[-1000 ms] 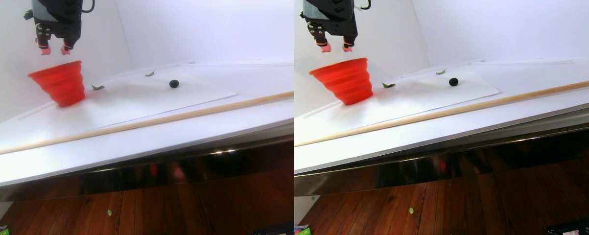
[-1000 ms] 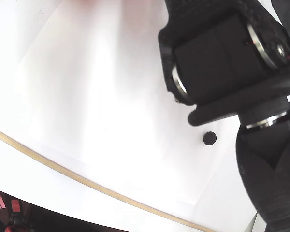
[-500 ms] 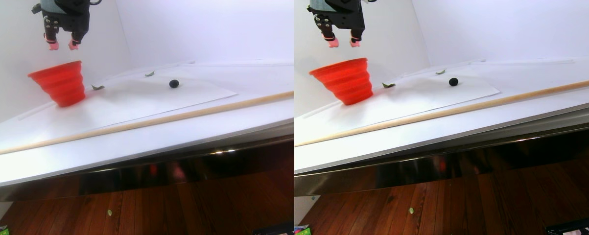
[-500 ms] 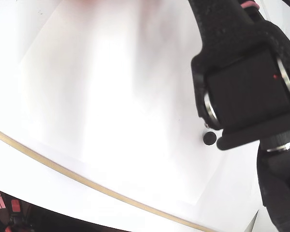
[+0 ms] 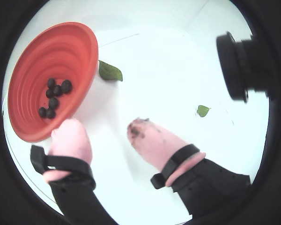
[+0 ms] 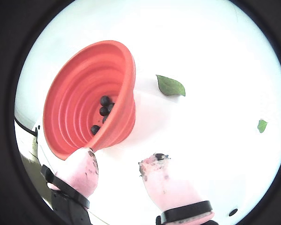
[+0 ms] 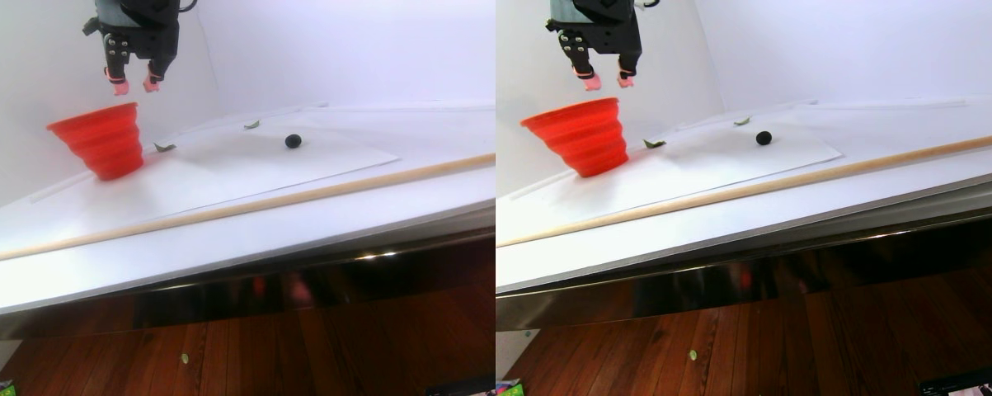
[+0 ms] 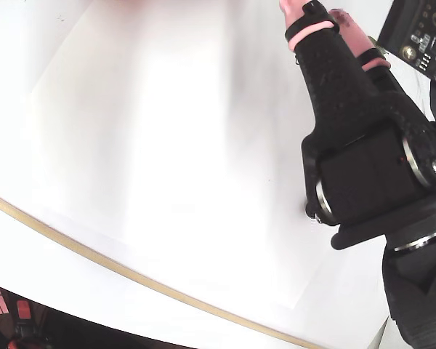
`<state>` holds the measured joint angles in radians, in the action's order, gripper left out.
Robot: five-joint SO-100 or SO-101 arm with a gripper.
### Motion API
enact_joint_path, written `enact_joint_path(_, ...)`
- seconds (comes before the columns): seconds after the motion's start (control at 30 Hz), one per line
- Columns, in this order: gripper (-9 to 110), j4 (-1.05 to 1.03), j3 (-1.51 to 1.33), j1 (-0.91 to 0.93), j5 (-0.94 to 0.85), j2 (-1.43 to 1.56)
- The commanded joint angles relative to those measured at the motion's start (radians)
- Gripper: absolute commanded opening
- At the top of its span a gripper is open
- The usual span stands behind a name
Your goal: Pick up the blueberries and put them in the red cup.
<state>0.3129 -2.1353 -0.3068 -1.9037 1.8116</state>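
The gripper hangs in the air with its two pink-tipped fingers spread apart and nothing between them. In the stereo pair view it sits above and slightly right of the red cup, clear of the rim, against the white back wall.

The red cup stands upright on the white sheet, wide mouth up, ribbed sides narrowing to the base. Blueberries lie clustered at the bottom of it; one wrist view shows about six dark balls there, the other shows four with the rest behind the cup wall (exact count uncertain).

One more blueberry rests alone on the sheet, well to the right of the cup in the stereo pair view. In the fixed view the arm's black body covers that spot.

Two green leaves lie on the sheet: the larger leaf just beside the cup's rim, the smaller leaf farther off. A thin wooden rod runs along the table in front of the sheet, apart from everything else. Dark smudges mark both pink fingertips.
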Motion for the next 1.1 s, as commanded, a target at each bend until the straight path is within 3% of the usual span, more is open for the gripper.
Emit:
enact_joint_path(0.0, 17, -0.006, 0.005, 0.014, -0.009, 0.143)
enact_joint_path(1.07, 17, -0.057, -0.161, 0.242, -0.077, 0.253)
